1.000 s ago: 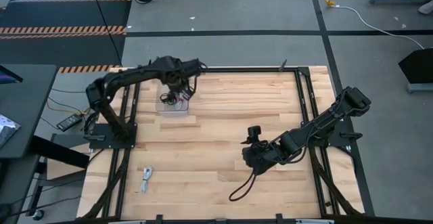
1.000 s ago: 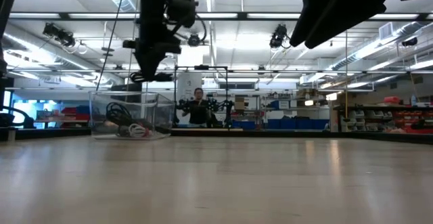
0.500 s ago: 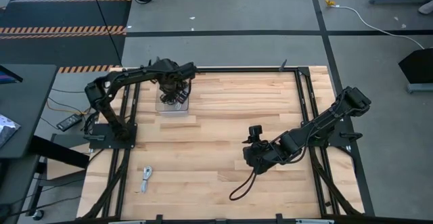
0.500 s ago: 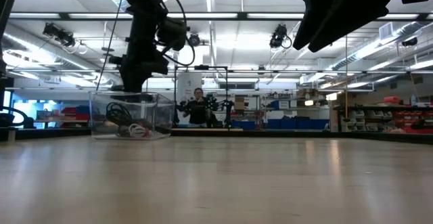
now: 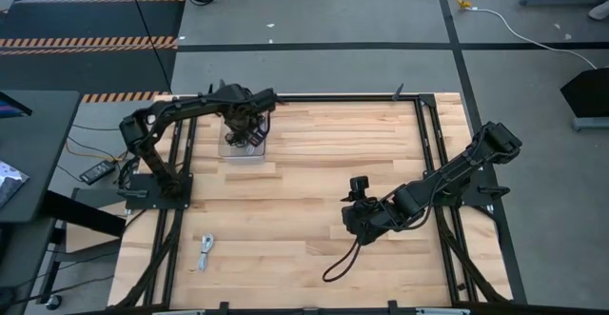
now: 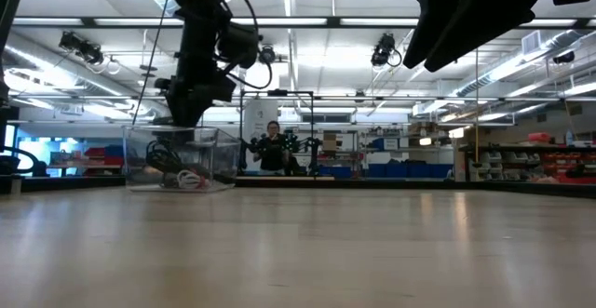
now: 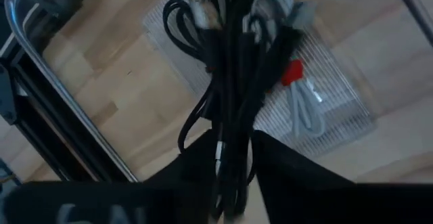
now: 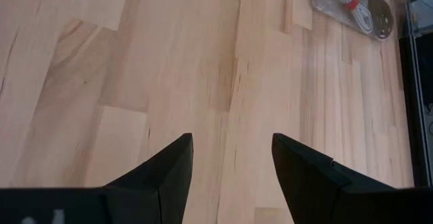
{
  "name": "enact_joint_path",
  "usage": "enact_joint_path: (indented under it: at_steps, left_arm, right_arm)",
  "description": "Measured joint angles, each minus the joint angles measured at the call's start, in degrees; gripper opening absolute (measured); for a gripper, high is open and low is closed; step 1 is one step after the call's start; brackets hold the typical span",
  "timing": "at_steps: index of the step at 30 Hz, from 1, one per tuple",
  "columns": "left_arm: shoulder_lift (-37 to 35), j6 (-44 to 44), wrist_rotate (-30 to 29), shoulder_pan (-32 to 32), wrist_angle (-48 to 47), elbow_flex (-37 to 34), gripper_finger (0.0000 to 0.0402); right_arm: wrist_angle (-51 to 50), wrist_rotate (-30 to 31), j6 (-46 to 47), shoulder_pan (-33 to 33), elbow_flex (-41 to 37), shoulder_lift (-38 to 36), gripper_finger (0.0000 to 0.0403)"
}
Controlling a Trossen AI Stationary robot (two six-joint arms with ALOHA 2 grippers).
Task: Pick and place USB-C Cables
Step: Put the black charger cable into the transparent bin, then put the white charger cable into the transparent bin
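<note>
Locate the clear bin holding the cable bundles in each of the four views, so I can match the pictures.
High view: clear bin at the table's far left, under the left gripper.
Low view: bin at left, on the tabletop.
Left wrist view: bin fills the centre.
Right wrist view: bin at one corner.
Shared landmark: the red tie.

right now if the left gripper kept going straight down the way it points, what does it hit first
Most likely the clear bin. The left gripper, opening on a black cable bundle, points down into it, so the bundle would probably touch the cables already inside; depth is unclear.
</note>
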Motion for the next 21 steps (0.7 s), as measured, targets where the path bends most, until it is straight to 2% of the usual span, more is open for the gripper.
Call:
enact_joint_path:
  at_steps: [7,10,16,21]
  left_arm:
    - [0.0,1.0,-0.6,-2.3,-0.1,0.0,0.0192]
    - [0.0,0.3,2.2,-3.9,-1.2,0.0,0.0214]
    - [0.0,-4.9,13.2,-11.9,-3.6,0.0,0.0222]
    - [0.0,-6.8,12.8,-21.3,-8.1,0.0,0.0216]
  right_arm:
    - [0.0,0.0,0.0,0.0,0.0,0.0,0.0208]
    - [0.0,0.0,0.0,0.0,0.0,0.0,0.0208]
    - [0.0,0.0,-1.7,-0.3,0.0,0.0,0.0208]
    - [0.1,0.0,-4.3,-1.5,0.0,0.0,0.0208]
